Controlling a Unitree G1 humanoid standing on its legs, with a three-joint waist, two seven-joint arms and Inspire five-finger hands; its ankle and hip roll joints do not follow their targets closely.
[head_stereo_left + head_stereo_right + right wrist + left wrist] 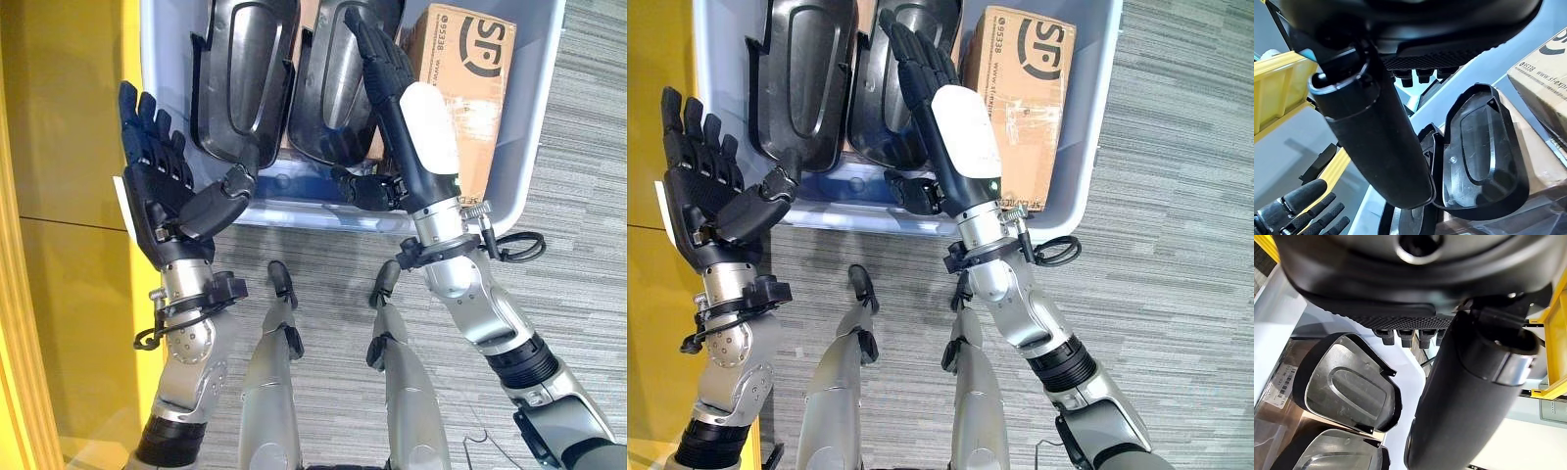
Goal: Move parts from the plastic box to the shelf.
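Two black moulded parts stand side by side in the pale blue plastic box (534, 147): the left part (240, 78) and the right part (328, 93). My right hand (397, 93) reaches into the box, open, with straight fingers lying over the right part and the thumb (1376, 132) apart from it. My left hand (162, 191) is open and raised just outside the box's left wall, palm toward the box, thumb near the left part's lower corner. The left wrist view shows the left part (1347, 387) past the thumb (1464, 396). Neither hand holds anything.
A cardboard box (470, 83) fills the right side of the plastic box, close beside my right hand. The yellow shelf (59, 196) runs along the left, right behind my left hand. Grey carpet (578, 196) lies to the right and below.
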